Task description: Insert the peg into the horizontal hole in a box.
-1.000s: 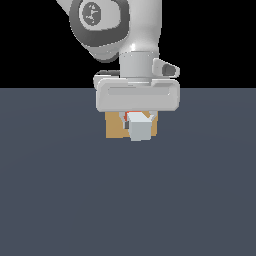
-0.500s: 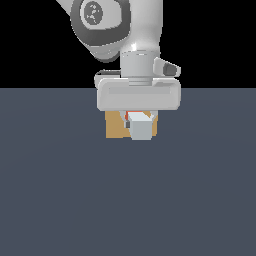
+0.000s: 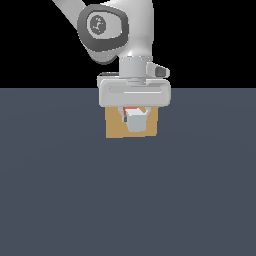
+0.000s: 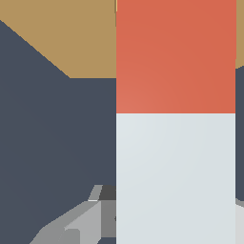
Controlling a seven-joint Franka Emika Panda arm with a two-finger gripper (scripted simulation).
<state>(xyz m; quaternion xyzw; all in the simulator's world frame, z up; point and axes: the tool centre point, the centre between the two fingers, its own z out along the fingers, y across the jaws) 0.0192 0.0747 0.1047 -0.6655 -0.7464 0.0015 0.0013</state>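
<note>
The hand (image 3: 135,120) hangs directly in front of the box (image 3: 114,128) in the exterior view, its broad pale-grey palm housing covering the box's upper edge. The fingers are closed on the peg (image 3: 135,120), which is held level and pointing away from the onlooker toward the box face, so that in the exterior view only its pale grey-white square end shows, with a thin strip of red-orange visible just above and beside it. In the wrist view the peg (image 4: 176,143) fills much of the picture as a long flat-sided bar, the grey-white section nearer the hand and the red-orange section farther out. One grey finger (image 4: 86,224) shows beside the grey-white section, close against the bar's side; the other is almost entirely hidden behind the bar. The red-orange tip reaches up to the tan box (image 4: 62,33), whose face appears beyond and beside it in the wrist view. The hole is hidden in both views, behind the peg and the hand, so whether the tip has entered it cannot be determined. The box stands on the dark blue-grey bench (image 3: 128,200), near the bench's far edge, where the black background begins. Above the hand, the white arm (image 3: 135,30) rises to a rounded joint with a dark grey circular cap (image 3: 99,23).
</note>
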